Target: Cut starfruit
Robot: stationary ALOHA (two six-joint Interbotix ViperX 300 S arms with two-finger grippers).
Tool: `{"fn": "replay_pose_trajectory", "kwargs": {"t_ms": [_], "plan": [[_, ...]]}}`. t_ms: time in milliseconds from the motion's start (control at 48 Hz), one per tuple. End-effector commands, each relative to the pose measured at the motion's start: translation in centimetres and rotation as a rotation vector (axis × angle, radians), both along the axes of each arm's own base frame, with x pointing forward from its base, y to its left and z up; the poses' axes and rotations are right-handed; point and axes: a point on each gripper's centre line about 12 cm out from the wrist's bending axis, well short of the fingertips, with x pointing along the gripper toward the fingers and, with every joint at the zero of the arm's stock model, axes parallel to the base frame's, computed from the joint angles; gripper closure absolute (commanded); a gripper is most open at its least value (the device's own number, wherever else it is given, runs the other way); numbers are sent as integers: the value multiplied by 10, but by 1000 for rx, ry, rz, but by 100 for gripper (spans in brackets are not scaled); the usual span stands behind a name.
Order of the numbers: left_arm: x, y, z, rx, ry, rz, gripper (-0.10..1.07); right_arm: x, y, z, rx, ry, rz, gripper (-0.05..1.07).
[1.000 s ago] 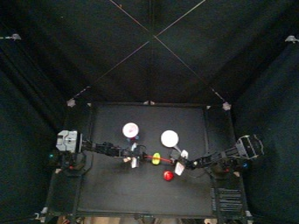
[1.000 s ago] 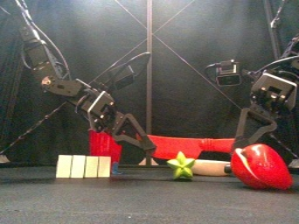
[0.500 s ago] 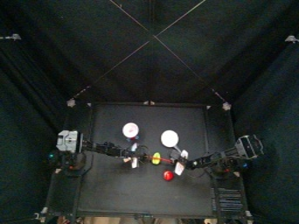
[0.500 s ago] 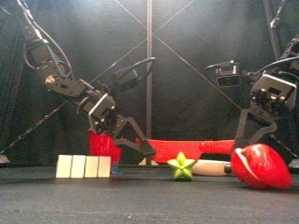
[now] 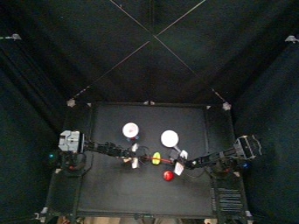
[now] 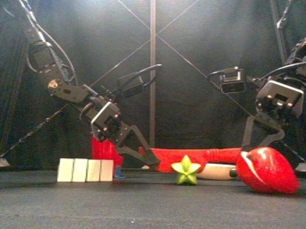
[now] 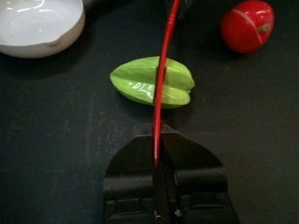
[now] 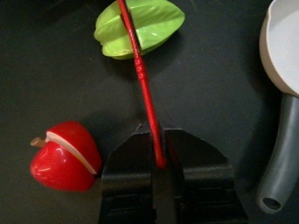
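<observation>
Both jaws clamp one red knife, seemingly touching starfruit [image 7: 156, 80].

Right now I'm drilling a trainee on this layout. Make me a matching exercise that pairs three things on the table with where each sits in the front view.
Things:
1. starfruit
2. red toy fruit
3. row of white blocks

Places in the front view:
A. at the left
B. at the right
C. in the middle

Pairs: 1-C, 2-B, 3-A
</observation>
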Motion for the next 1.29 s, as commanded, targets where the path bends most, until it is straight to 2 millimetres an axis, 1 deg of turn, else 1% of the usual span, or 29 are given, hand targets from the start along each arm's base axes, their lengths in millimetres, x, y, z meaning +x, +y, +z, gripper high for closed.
{"fn": "replay_pose_trajectory", "kwargs": {"t_ms": [0, 292, 688, 938, 1083, 1229, 1271], "plan": [[-2, 0, -4, -4, 32, 4, 64, 1, -6, 1, 11, -6, -35, 67], [1, 1, -10, -4, 72, 5, 64, 0, -7, -3, 29, 4, -36, 67], [1, 1, -15, -5, 92, 6, 64, 1, -12, -18, 72, 46, -40, 67], [0, 1, -16, -5, 106, 6, 64, 2, -13, -18, 74, 46, -42, 67], [2, 0, -5, -4, 75, 6, 64, 9, -11, -6, 70, 2, -26, 67], [3, -3, 17, 0, 23, -3, 64, 12, -10, 9, 62, -52, -8, 67], [3, -7, 24, 1, 3, -14, 64, 12, -9, 13, 62, -66, -2, 67]]}}
